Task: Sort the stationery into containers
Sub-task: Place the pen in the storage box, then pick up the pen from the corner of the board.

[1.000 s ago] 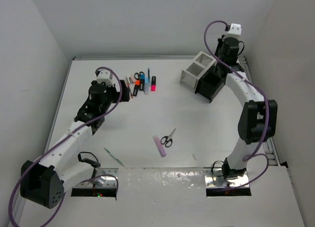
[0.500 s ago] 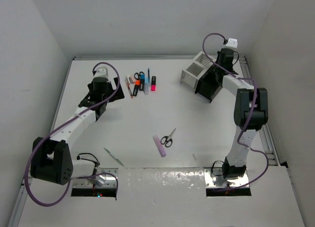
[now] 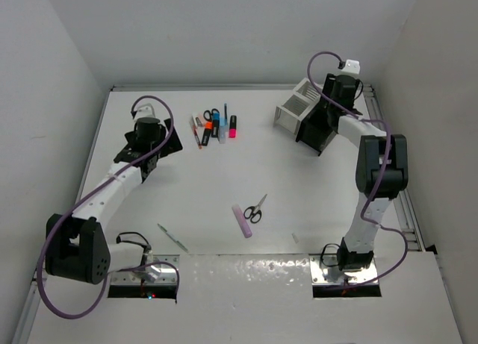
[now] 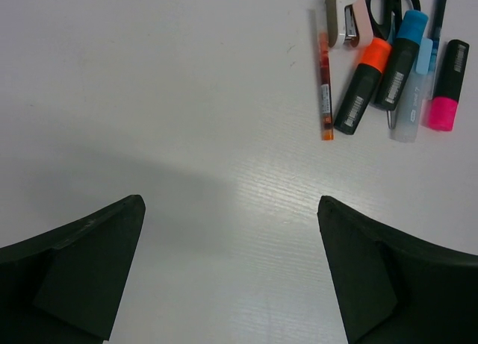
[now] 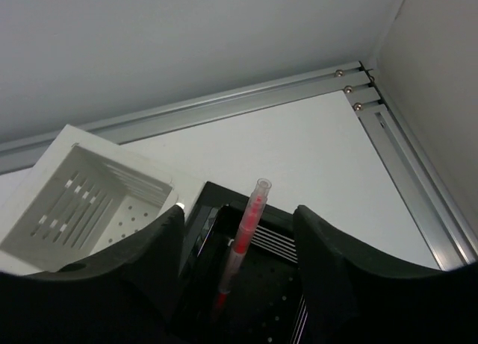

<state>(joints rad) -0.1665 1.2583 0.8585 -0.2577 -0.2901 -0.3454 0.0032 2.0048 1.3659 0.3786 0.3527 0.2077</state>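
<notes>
Red pen [image 5: 240, 243], likely light, stiff, slick, pinch mid-barrel, stands in 2 o'clock black box [image 5: 272, 293], my right gripper [image 5: 239, 210] apart.

Top view looks down from behind over the table [image 3: 224, 187]. Left wrist view faces down, close, markers [image 4: 396, 75] ahead-right of left gripper [image 4: 230, 201]. Right wrist view peers into black box [image 5: 276, 284] below right gripper [image 5: 239, 210]. Top shares both.
</notes>
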